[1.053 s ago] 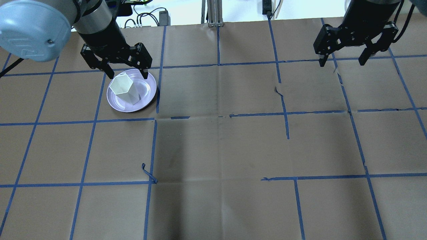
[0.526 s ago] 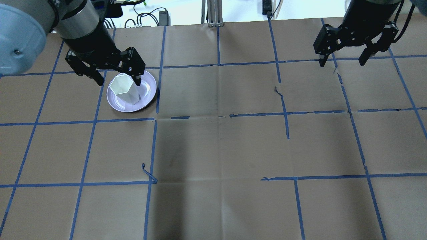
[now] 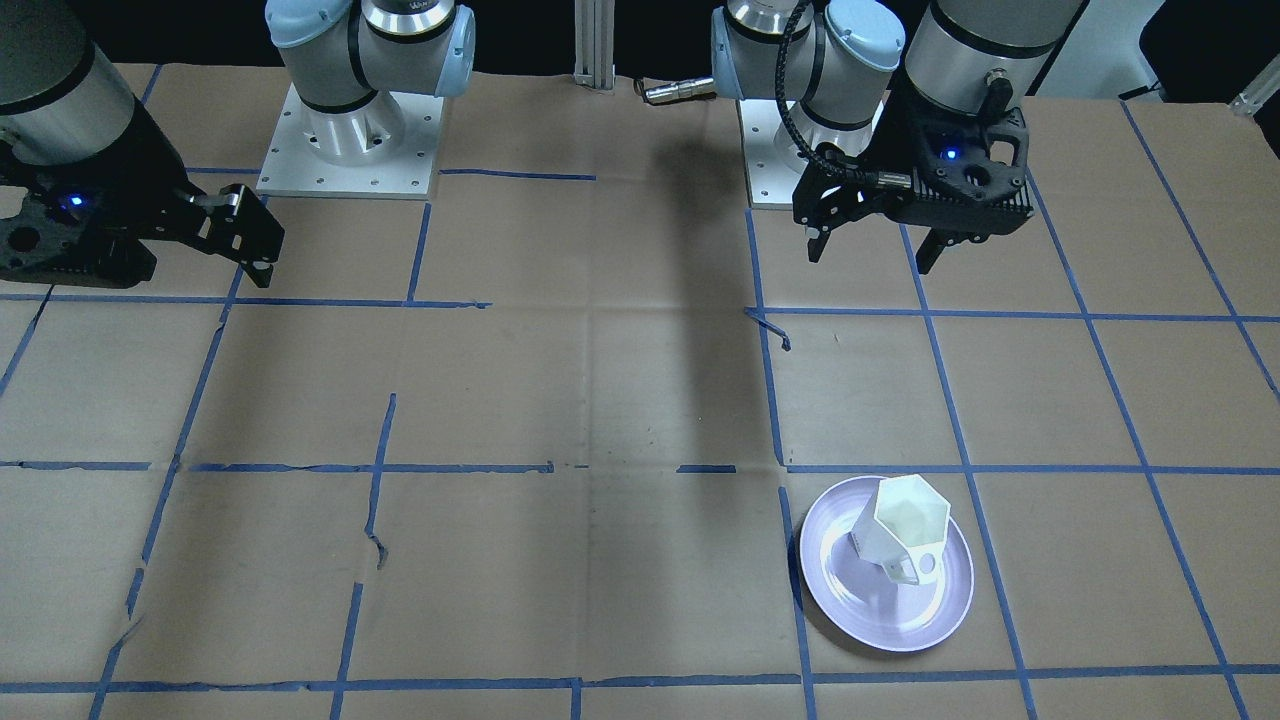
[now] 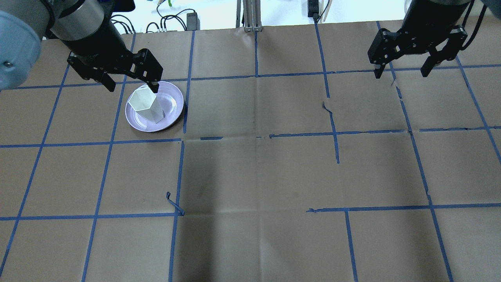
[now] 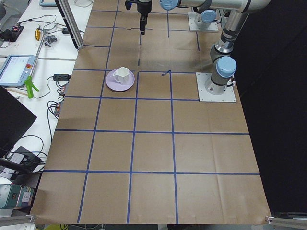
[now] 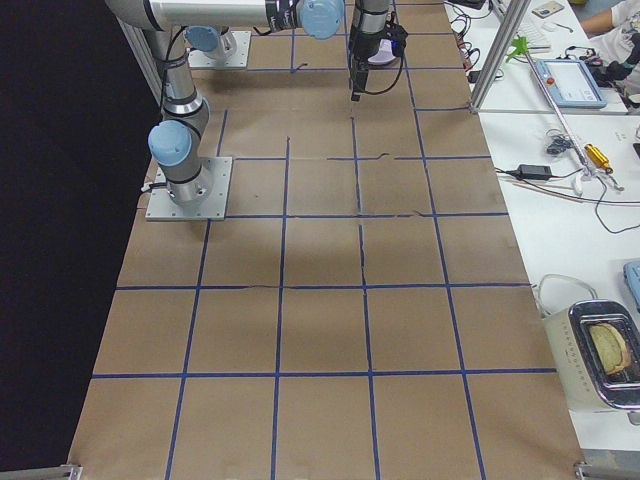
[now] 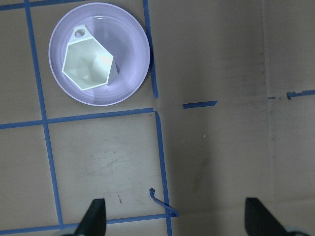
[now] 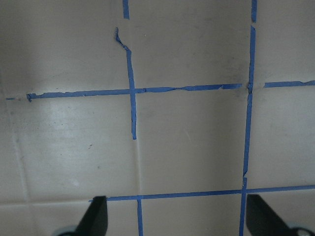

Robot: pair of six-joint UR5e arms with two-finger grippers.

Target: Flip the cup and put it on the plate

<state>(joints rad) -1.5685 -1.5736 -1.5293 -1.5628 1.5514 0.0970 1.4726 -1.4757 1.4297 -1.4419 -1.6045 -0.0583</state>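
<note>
The cup (image 4: 145,105) stands mouth-up on the plate (image 4: 172,113), far left on the counter (image 4: 250,176). The left end effector (image 4: 133,88) hangs spread, clear of it. The right end effector (image 4: 400,74) is spread, well apart. Retract the left one upward, avoiding the cup rim.

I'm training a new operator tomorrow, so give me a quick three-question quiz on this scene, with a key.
1. True or false: the cup stands mouth up on the plate.
2. The left gripper is: A) shut on the cup, B) open and clear of the cup, C) pressing on the plate.
3. Fill in: the right gripper holds ____.
Key: 1 true; 2 B; 3 nothing.
</note>
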